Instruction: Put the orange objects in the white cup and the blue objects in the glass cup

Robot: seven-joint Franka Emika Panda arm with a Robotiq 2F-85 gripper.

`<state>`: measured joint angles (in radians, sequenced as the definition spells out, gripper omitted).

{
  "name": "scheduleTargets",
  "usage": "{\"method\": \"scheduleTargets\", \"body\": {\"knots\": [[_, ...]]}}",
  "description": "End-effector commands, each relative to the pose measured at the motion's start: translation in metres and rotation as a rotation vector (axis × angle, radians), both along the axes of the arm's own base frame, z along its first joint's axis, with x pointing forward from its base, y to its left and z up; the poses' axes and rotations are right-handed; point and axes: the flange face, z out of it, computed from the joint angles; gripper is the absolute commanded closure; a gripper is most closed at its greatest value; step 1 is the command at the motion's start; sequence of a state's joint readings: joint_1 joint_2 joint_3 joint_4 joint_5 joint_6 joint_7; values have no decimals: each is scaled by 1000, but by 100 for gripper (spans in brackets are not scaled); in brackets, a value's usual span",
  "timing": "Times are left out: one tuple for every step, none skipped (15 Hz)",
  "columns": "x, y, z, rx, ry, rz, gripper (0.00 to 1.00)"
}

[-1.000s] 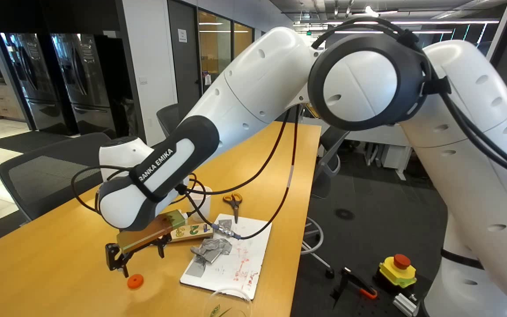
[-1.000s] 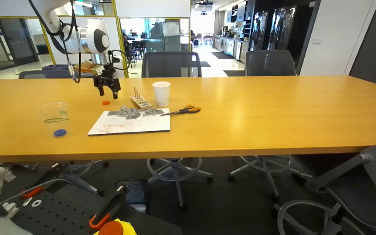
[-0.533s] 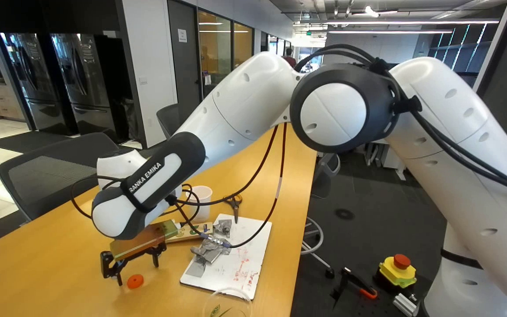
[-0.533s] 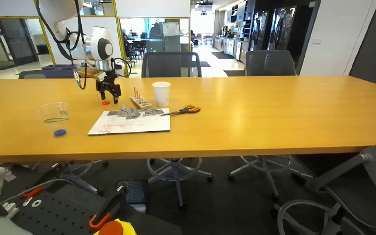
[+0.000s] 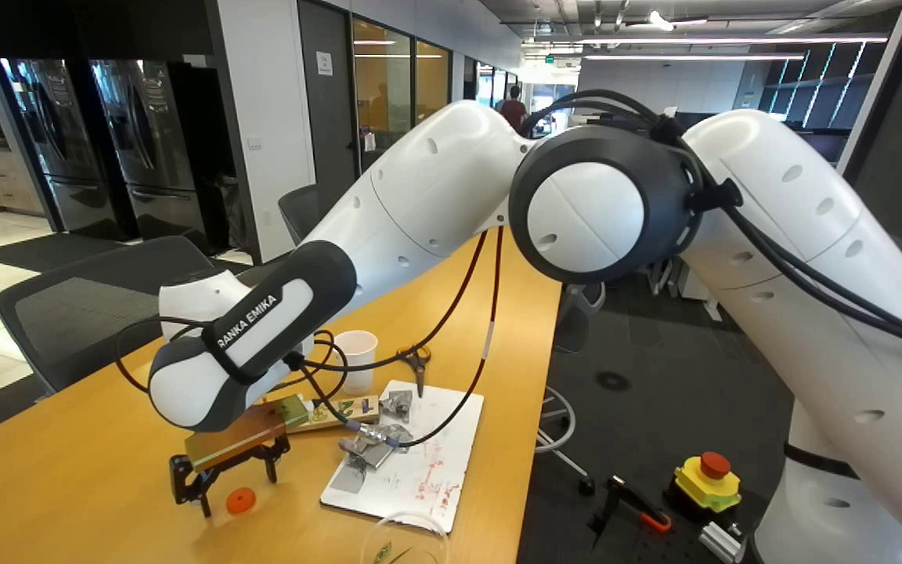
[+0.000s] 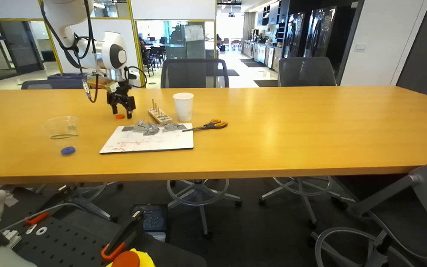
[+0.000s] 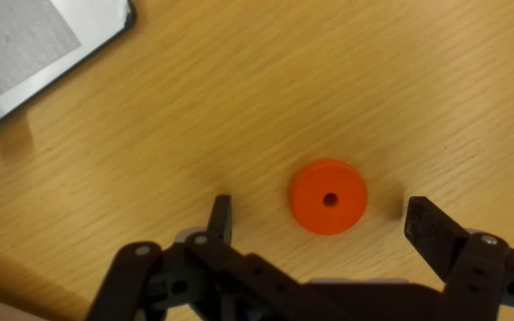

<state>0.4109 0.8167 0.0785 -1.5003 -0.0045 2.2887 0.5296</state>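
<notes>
My black two-fingered gripper (image 7: 318, 199) is spread wide, astride a flat round orange disc (image 7: 327, 215) with a central hole.
The disc lies between my fingers on a yellow-brown wooden table (image 6: 310, 129), touching neither. Near it sit a pale wooden block (image 6: 160, 118) with upright pegs and a white rectangular board (image 6: 161, 143) with red scribbles. Just beside the block stands a plain white opaque cup (image 6: 182, 107). Well apart from that, I see a clear see-through cup (image 6: 62, 124); a flat round blue disc (image 6: 68, 150) shows at its foot, whether inside or outside I cannot tell.
</notes>
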Motion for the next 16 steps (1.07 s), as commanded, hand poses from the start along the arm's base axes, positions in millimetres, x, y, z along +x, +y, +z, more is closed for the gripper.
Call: {"method": "scheduleTargets", "body": {"knots": [[1,10,7,7,25,-8,0],[0,11,7,2,30,-5,0],[-1,12,7,-1,33,-2,0],[-2,13,7,0,35,1,0],[-4,13,7,0,36,3,0],[-4,14,7,-2,35,4,0],[-4,14,6,-4,33,5,0],[-4,13,7,-4,31,5,0],[-3,13,7,-3,23,6,25],[-3,13,7,-3,22,6,26],[-3,12,8,-3,20,5,34],[-3,11,9,-4,17,4,42],[-2,10,10,-5,15,3,49],[-2,9,11,-6,12,1,58],[-1,8,13,-7,9,1,65],[-1,7,14,-9,7,0,71]]}}
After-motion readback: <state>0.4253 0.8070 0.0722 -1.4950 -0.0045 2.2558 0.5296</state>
